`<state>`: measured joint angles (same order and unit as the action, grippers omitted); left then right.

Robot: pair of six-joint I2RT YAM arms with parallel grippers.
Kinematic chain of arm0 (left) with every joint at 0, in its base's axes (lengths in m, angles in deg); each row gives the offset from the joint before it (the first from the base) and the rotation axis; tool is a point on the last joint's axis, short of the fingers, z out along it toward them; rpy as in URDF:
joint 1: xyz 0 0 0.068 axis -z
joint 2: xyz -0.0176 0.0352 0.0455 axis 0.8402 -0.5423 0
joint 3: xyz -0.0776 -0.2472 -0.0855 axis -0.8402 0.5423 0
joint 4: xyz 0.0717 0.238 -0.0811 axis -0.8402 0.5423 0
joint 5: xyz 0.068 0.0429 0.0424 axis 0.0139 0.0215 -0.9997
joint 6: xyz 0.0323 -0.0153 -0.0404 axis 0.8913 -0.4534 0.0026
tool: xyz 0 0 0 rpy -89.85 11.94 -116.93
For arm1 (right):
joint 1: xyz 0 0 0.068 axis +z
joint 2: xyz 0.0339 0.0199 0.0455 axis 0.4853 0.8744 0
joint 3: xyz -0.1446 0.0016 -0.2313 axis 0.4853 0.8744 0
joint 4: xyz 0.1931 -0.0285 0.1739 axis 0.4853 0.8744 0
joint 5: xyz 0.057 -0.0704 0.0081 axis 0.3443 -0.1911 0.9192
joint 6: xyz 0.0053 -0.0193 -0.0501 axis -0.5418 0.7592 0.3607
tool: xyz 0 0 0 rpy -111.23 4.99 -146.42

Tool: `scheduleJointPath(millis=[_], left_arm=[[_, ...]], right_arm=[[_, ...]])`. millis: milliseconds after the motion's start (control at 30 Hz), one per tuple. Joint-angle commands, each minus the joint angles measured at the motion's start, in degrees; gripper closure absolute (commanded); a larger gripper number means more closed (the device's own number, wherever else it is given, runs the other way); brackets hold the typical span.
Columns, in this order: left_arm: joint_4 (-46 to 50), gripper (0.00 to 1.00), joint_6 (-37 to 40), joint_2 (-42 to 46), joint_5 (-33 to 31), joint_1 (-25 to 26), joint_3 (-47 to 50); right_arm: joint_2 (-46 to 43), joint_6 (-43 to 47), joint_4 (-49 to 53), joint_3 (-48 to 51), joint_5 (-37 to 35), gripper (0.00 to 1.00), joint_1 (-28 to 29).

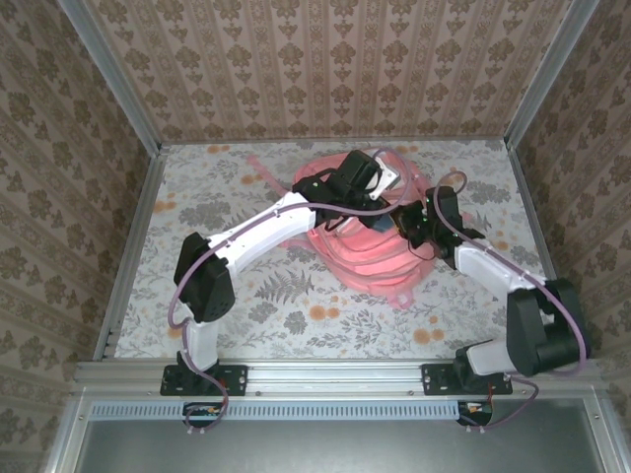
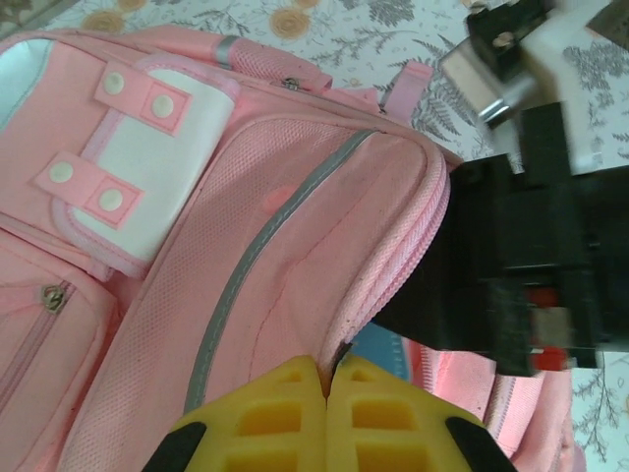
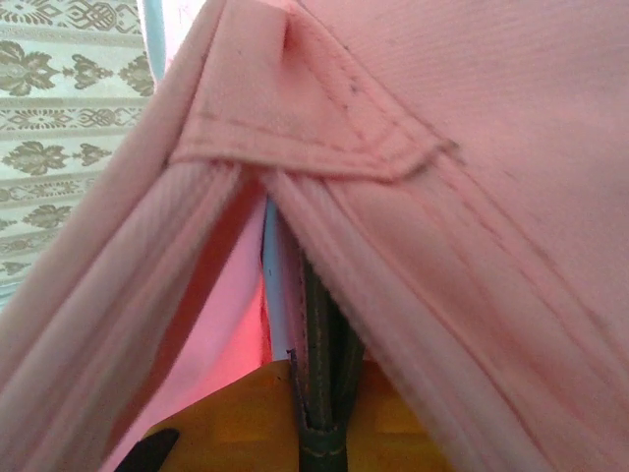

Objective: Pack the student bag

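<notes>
Both jaws at soft pink fabric backpack (image 1: 367, 264) on floral tabletop (image 1: 246, 305): left jaws closed at zipper rim (image 2: 408, 270), right jaws pinching thin dark strip (image 3: 319, 393).

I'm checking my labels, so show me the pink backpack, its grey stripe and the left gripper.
student bag (image 1: 370, 268): top external view, on the pink fabric near its front edge.
grey stripe (image 2: 251, 254): left wrist view, about halfway along the stripe.
left gripper (image 2: 327, 379): left wrist view, where the yellow fingertips meet.

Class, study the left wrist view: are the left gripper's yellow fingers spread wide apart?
No: the left gripper is closed, its two yellow halves pressed together at the zipper edge of the student bag.
</notes>
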<state>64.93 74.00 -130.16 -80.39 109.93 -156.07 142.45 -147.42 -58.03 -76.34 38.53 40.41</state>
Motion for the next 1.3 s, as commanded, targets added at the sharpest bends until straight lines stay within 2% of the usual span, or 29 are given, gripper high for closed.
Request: scheduleJointPath(millis=[0, 100, 233, 267, 400, 633, 767, 933, 1000, 1133, 1167, 1200, 1267], left_arm=[[-4.93, 1.0, -3.3, 3.78, -0.06, -1.3, -1.4], [-4.97, 1.0, -4.27, 3.27, 0.32, -1.83, -1.51], [-4.33, 1.0, -5.92, 3.06, 0.83, -2.92, -1.54], [-4.26, 1.0, -6.15, 3.08, 0.95, -3.18, -1.42], [-4.4, 1.0, -7.17, 3.25, 1.8, -4.08, -0.57], [-4.55, 1.0, -8.89, 3.07, 4.95, -5.65, 0.8], [-4.91, 1.0, -9.48, 2.63, 8.7, -5.95, 1.56], [-6.28, 1.0, -10.25, 2.06, 11.04, -5.93, 2.43], [-6.33, 1.0, -10.52, 1.84, 10.92, -5.94, 2.45], [-6.29, 1.0, -10.78, 2.39, 11.57, -6.16, 3.47], [-6.33, 0.94, -10.91, 2.75, 12.62, -6.26, 3.96], [-6.32, 0.84, -11.3, 3.23, 13.61, -6.42, 4.6], [-7.39, 0.56, -12.73, 5.23, 15.66, -7.13, 7.24]], right_arm=[[4.34, -3.63, -6.52, -2.52, -3.65, 0.89, 0.53], [7.89, -4.48, -9.28, -3.95, -2.17, 0.8, 0.55], [7.66, -3.73, -5.89, -4.69, 0.23, 0.52, 0.58], [6.66, -3.46, -4.29, -4.33, 0.1, 0.48, 0.47], [0.69, -3.93, 2.25, -1.55, -0.4, 0.45, 0.18], [-9.93, -6.86, 8.05, 4.08, 2.33, 0.47, -1.7], [-15.36, -8.57, 8.19, 7.36, 2.79, 0.59, -2.67], [-17.42, -7.59, 10.51, 7.06, 3.83, 0.73, -2.7], [-17.81, -5.94, 13.04, 6.53, 2.88, 0.8, -2.68], [-21.14, 2.27, 23.69, 3.95, -3.83, 0.79, -2.85], [-22.32, 4.81, 26.96, 3.22, -6.05, 0.76, -2.94], [-23.45, 7.5, 29.29, 2.62, -7.82, 0.73, -3.11], [-25.72, 12.48, 35.01, 0.94, -11.21, 0.65, -3.79]])
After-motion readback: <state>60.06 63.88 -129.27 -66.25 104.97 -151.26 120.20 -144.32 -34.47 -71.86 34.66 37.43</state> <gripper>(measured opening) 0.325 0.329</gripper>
